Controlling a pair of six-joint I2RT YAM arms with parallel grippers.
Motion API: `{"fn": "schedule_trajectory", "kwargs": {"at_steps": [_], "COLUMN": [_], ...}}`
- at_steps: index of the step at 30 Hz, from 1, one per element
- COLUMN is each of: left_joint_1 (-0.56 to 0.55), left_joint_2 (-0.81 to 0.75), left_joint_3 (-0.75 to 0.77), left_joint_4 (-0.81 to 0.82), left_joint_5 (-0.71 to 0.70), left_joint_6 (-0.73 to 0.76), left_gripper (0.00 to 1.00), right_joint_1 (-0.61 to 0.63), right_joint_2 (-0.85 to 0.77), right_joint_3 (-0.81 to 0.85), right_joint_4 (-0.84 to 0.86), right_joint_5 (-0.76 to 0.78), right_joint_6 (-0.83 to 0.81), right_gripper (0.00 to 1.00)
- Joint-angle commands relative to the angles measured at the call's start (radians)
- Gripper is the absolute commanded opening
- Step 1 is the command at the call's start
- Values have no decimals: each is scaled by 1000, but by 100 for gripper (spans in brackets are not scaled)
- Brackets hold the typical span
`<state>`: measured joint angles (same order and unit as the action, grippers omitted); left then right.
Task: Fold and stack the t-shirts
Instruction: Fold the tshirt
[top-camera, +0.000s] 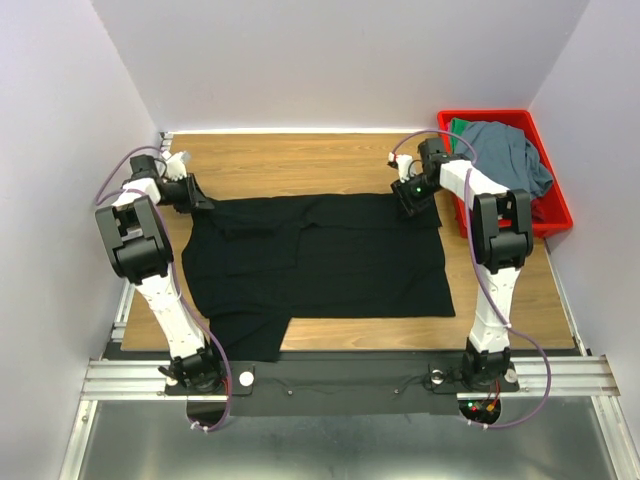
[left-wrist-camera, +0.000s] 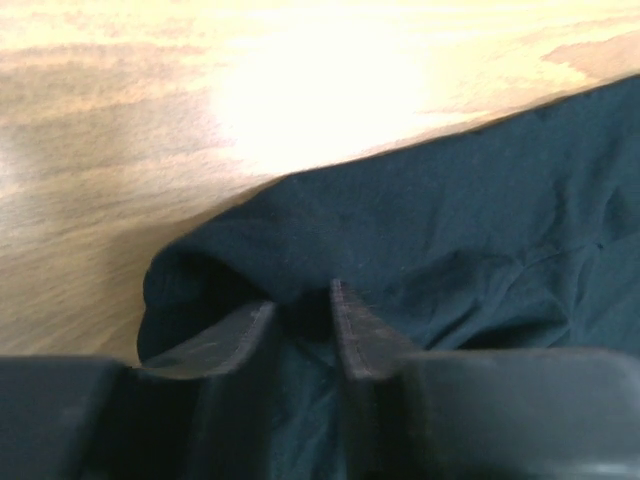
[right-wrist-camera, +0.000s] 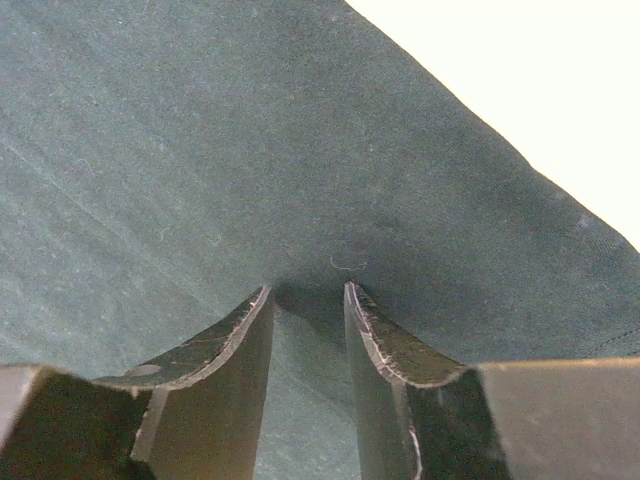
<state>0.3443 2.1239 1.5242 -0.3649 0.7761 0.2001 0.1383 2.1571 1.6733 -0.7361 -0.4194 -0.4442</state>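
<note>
Spread t-shirt (top-camera: 320, 260) on table (top-camera: 300, 165); bin (top-camera: 495, 114) far right.

Pale lilac-white walls (top-camera: 340, 60) enclose the wooden tabletop (top-camera: 300, 160) on three sides; just beyond the left jaws, bright glare (left-wrist-camera: 300, 90) washes the wood; behind both jaws, an aluminium rail (top-camera: 340, 375); beyond it, a grey metal surface (top-camera: 330, 445).

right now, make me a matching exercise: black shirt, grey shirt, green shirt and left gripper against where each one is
Things:
1 black shirt
2 grey shirt
3 green shirt
4 left gripper

Places:
a heaped on top in the bin
b pinching the black shirt's far left corner
c spread on the table
d peeking out at the bin's far left corner

Pairs: 1-c, 2-a, 3-d, 4-b
</note>
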Motion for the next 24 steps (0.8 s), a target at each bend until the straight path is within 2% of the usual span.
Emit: {"fn": "schedule_trajectory", "kwargs": {"at_steps": [1,6,12,13,14,15,17,24], "left_joint_1": [22,56,68,68,68,68,68,64], "left_joint_2": [-88,-56,10,27,39,51,85,151], "left_joint_3": [5,68,148,169,181,209,237,376], "left_joint_4": [64,81,80,78,78,73,66,12], "left_joint_5": [57,32,-9,-17,-17,-18,-8,-5], "left_joint_6": [-54,-73,-59,-56,-54,-53,-54,-33], "left_gripper": [22,1,0,1,8,25,34,42], "right_joint_1": [3,3,4,3,3,3,4,11], "right_joint_2": [41,49,47,46,46,46,47,20], "right_joint_3": [34,37,39,39,40,42,49,69], "right_joint_4": [-3,-3,-5,-5,-5,-5,-5,-13], "right_joint_5": [62,91,103,103,103,100,91,33], "right_joint_6": [4,9,7,7,7,9,13,21], "right_gripper": [40,39,39,39,39,39,39,41]}}
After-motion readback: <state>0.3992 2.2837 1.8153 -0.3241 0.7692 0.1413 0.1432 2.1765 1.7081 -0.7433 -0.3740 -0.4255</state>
